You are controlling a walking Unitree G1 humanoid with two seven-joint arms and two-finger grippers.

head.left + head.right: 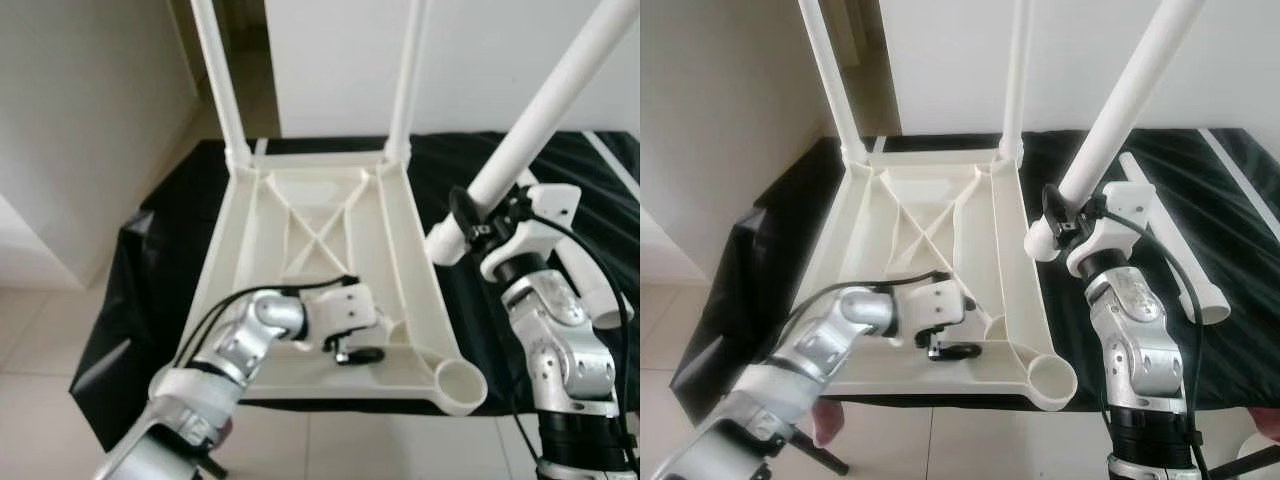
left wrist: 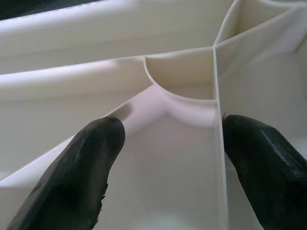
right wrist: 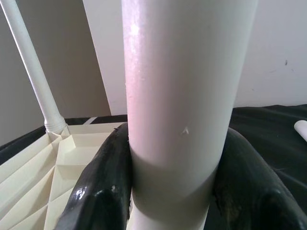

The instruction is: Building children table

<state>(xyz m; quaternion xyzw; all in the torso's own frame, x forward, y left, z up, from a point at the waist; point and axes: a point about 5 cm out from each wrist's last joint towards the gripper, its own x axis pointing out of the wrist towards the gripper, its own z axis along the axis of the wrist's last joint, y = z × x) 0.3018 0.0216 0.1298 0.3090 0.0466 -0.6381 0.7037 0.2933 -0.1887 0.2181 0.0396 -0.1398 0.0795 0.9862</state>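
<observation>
A white plastic table top [image 1: 215, 290] lies upside down on a black cloth [image 1: 160, 250]. Two white legs [image 1: 220, 80] [image 1: 408, 80] stand in its far corners. The near right corner socket [image 1: 460, 382] is empty. My right gripper [image 1: 480, 222] is shut on a third white leg [image 1: 545, 110], holding it tilted above the top's right rim; in the right wrist view its fingers [image 3: 103, 187] clasp the leg [image 3: 177, 96]. My left gripper [image 1: 360, 352] rests open inside the ribbed underside near that socket, and its fingers [image 2: 81, 167] straddle thin ribs [image 2: 218, 120].
Another white leg [image 1: 1170, 245] lies loose on the cloth at the right. A white wall stands close behind the table. Pale floor tiles [image 1: 40, 340] lie to the left and front of the cloth-covered surface.
</observation>
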